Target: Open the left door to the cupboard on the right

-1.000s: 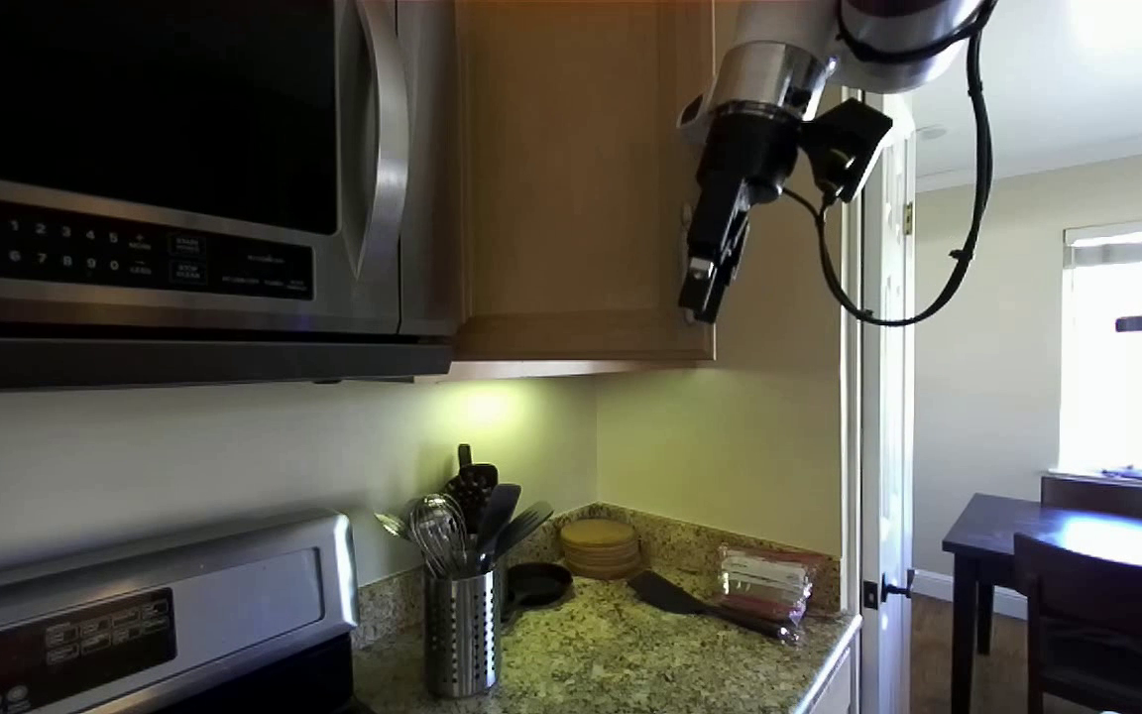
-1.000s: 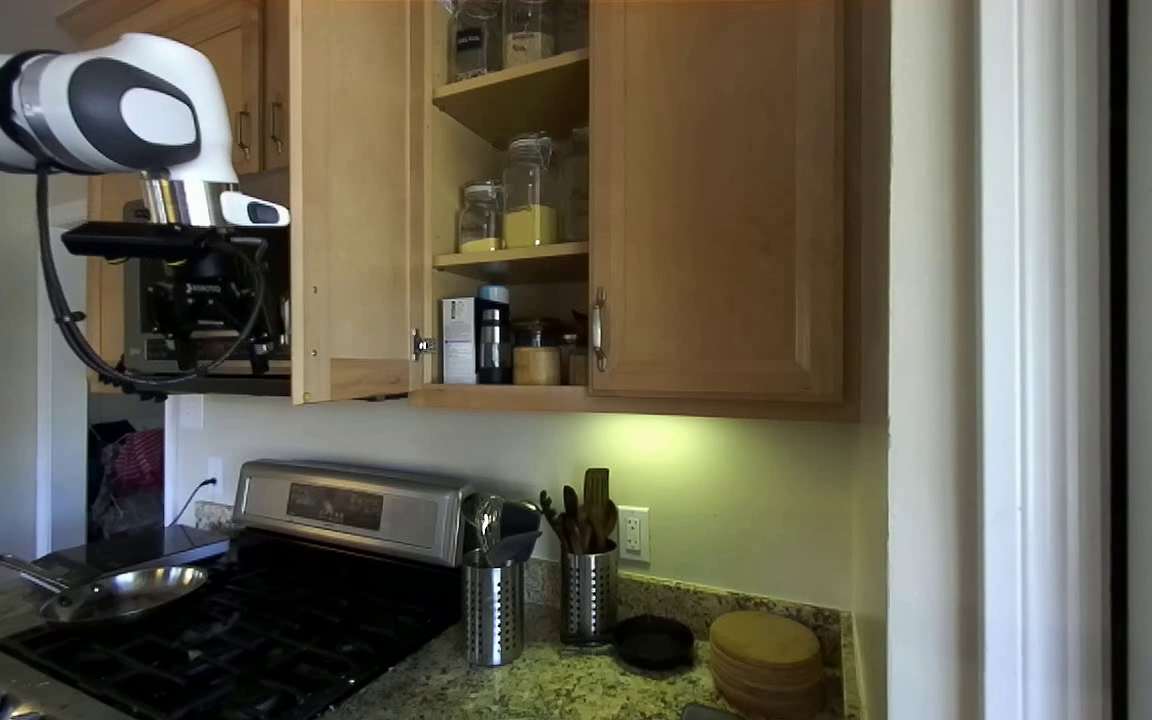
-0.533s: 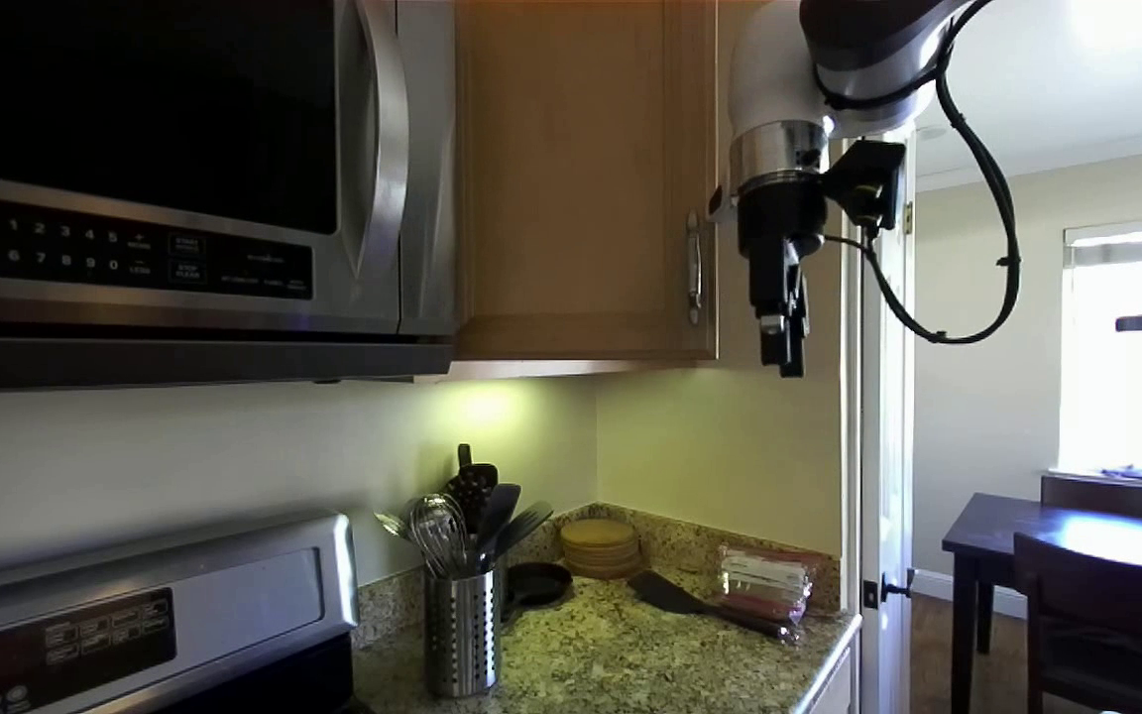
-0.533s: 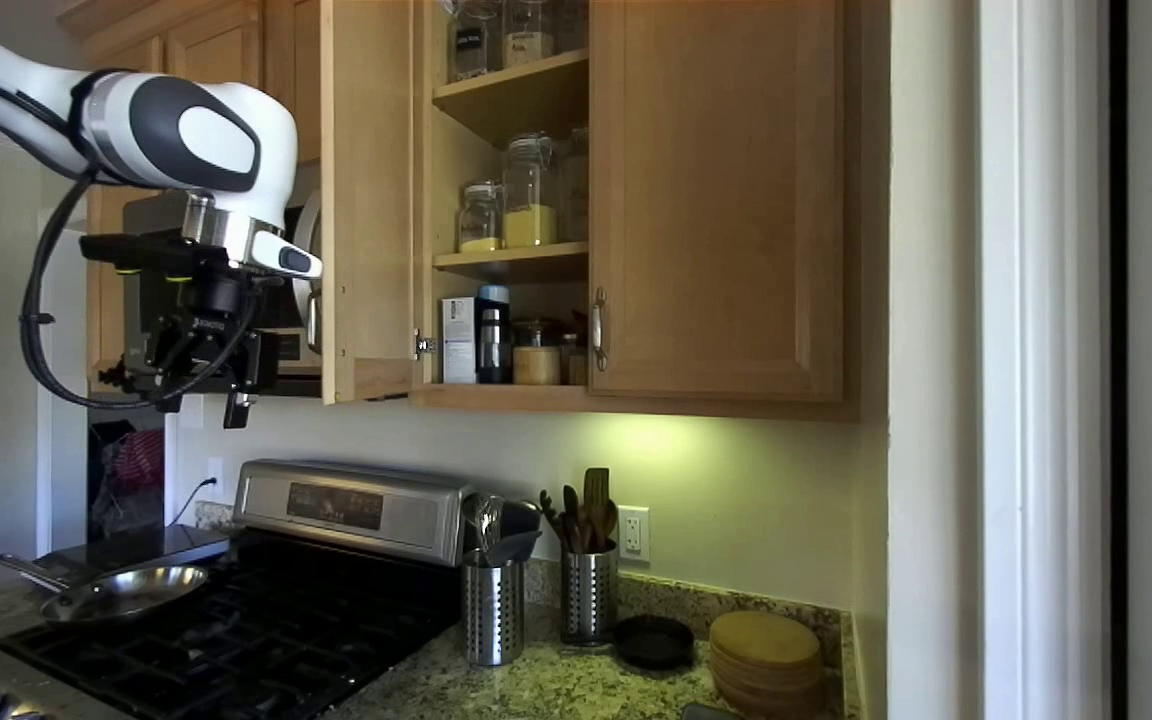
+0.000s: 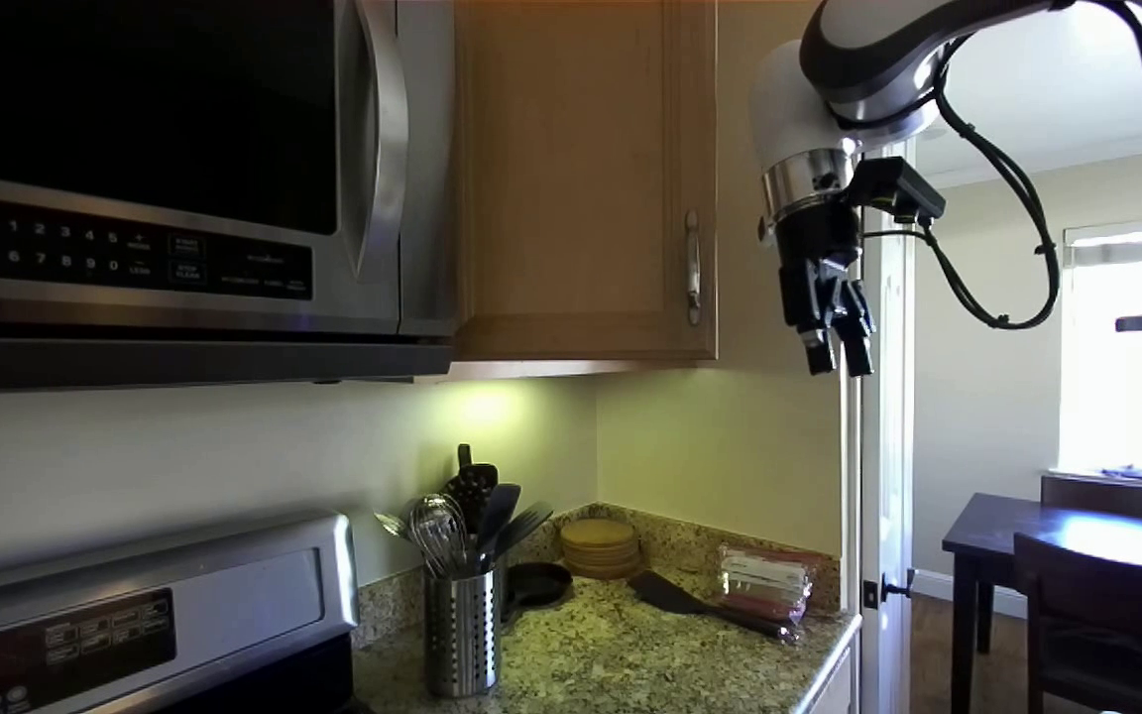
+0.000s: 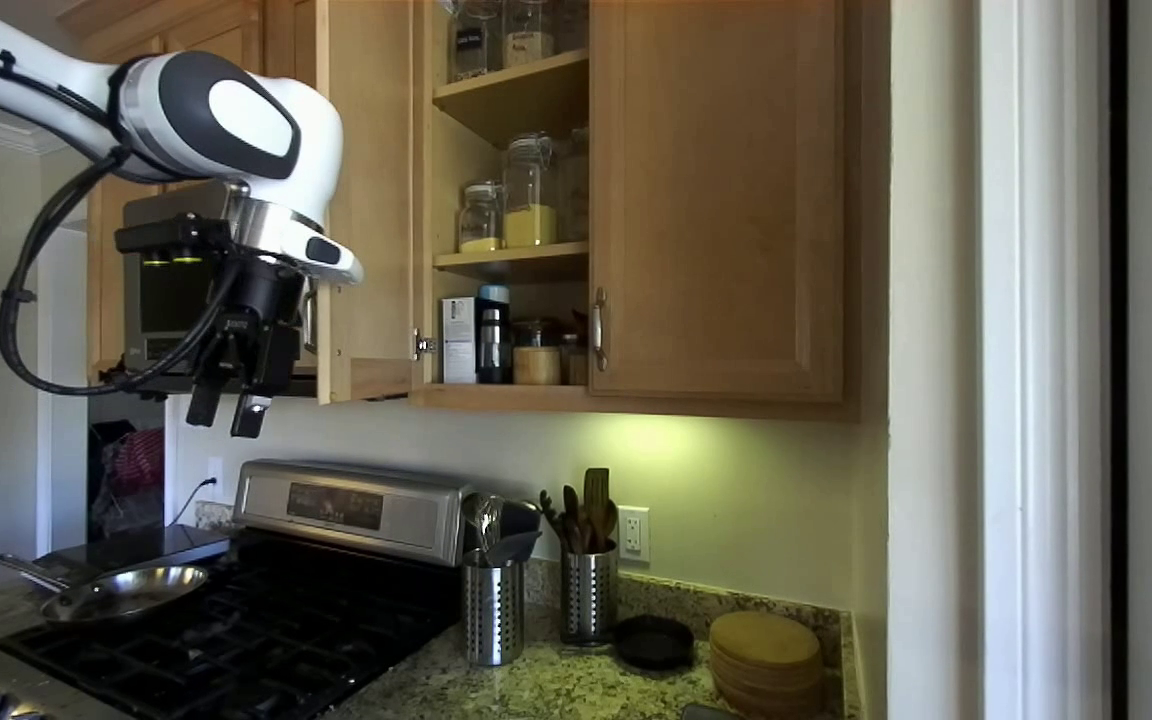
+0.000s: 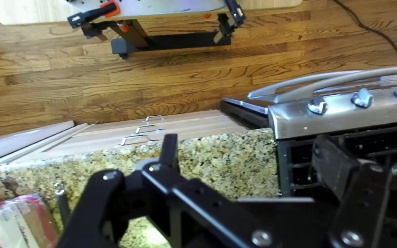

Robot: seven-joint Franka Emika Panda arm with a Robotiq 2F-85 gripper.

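The left door (image 6: 366, 200) stands swung open, its inner face showing in an exterior view. Its outer maple face (image 5: 571, 178) and short metal handle (image 5: 693, 268) show in an exterior view. The cupboard (image 6: 506, 398) is open on its left side. Its twin door (image 6: 716, 200) is closed. My gripper (image 5: 841, 362) hangs pointing down, apart from the handle, to its right and lower in that view. The gripper also shows left of the door's free edge (image 6: 227, 414). In the wrist view the gripper (image 7: 248, 151) has its fingers wide apart with nothing between them.
The microwave (image 5: 135, 119) is left of the open door. Jars (image 6: 531, 195) stand on the cupboard shelves. Below are the stove (image 6: 236, 610), a pan (image 6: 126, 592), utensil holders (image 6: 494, 610) and the granite counter (image 5: 591, 645). A white room door (image 5: 888, 397) stands at the right.
My gripper was in front of the door's handle; it has moved away from it, right and down, and turned. The door's free edge has swung slightly back, still open.
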